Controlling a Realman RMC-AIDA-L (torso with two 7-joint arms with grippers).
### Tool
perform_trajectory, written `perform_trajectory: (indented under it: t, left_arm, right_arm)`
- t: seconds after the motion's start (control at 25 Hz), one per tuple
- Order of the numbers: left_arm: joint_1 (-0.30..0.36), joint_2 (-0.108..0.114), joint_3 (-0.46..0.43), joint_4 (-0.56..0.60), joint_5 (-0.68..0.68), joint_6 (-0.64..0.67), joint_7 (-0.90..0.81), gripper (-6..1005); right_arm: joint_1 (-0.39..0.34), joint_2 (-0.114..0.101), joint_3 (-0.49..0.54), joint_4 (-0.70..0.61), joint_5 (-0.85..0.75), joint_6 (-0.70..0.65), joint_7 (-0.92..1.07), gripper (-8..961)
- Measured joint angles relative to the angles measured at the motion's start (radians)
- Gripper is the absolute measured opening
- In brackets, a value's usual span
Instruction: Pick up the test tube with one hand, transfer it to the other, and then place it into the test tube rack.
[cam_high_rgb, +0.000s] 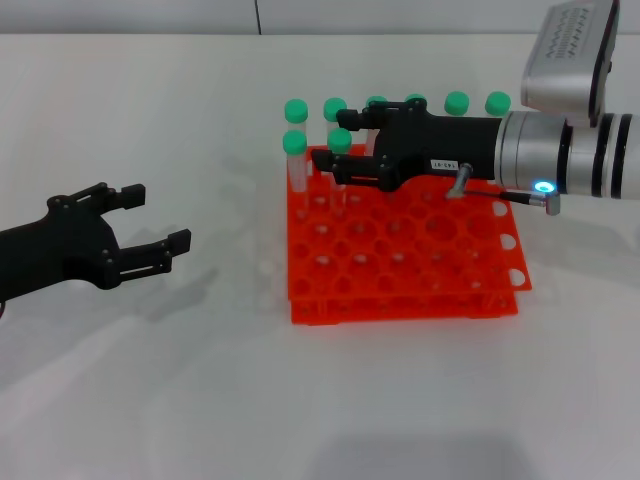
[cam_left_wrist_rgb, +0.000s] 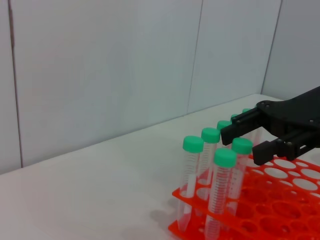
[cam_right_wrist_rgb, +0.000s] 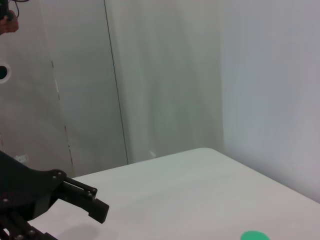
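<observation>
The orange-red test tube rack (cam_high_rgb: 400, 262) stands at the table's middle; it also shows in the left wrist view (cam_left_wrist_rgb: 280, 200). Several green-capped tubes stand in its back row and left edge. One test tube (cam_high_rgb: 340, 141) stands upright in a hole near the back left corner. My right gripper (cam_high_rgb: 338, 143) reaches in from the right, open, with one finger on each side of that tube's cap (cam_left_wrist_rgb: 242, 145). My left gripper (cam_high_rgb: 158, 216) is open and empty, well left of the rack, low over the table. It also shows in the right wrist view (cam_right_wrist_rgb: 75, 200).
A second tube (cam_high_rgb: 294, 145) stands just left of the straddled one, and the back row (cam_high_rgb: 415, 101) stands close behind the right gripper. White table stretches left of and in front of the rack. A pale wall lies behind.
</observation>
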Motion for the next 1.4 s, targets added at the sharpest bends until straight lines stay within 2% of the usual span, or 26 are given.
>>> perform_trajectory:
  t: [0.16,0.44,0.68,0.76,1.0,1.16,1.2,1.4]
  left_arm:
    - [0.000,0.000,0.000,0.001,-0.002,0.000,0.000,866]
    - [0.000,0.001,-0.014,0.002,-0.002,0.001,0.002,866]
    - [-0.011,0.002,-0.048,0.001,-0.001,0.032,0.003,867]
    - [-0.017,0.004,-0.051,-0.001,-0.001,0.040,0.003,867]
    - [-0.042,0.017,-0.052,-0.019,0.000,0.050,-0.003,868]
    - [-0.085,0.039,-0.052,-0.066,0.003,0.069,-0.010,869]
    - [-0.098,0.047,-0.052,-0.085,0.005,0.076,-0.011,869]
    - [-0.197,0.099,-0.052,-0.215,0.022,0.119,-0.014,869]
  right_arm:
    - [-0.007,-0.002,0.003,-0.015,0.004,-0.023,0.011,632]
    - [-0.077,-0.020,0.001,-0.128,-0.007,-0.086,0.071,634]
    - [-0.156,-0.058,0.026,-0.270,-0.141,-0.155,0.175,643]
    - [-0.173,-0.067,0.079,-0.287,-0.203,-0.201,0.194,648]
    - [-0.210,-0.081,0.340,-0.283,-0.414,-0.386,0.197,662]
    - [-0.229,-0.099,0.423,-0.277,-0.497,-0.428,0.188,672]
    - [-0.232,-0.109,0.434,-0.269,-0.512,-0.431,0.184,674]
    - [-0.232,-0.140,0.440,-0.219,-0.544,-0.429,0.147,864]
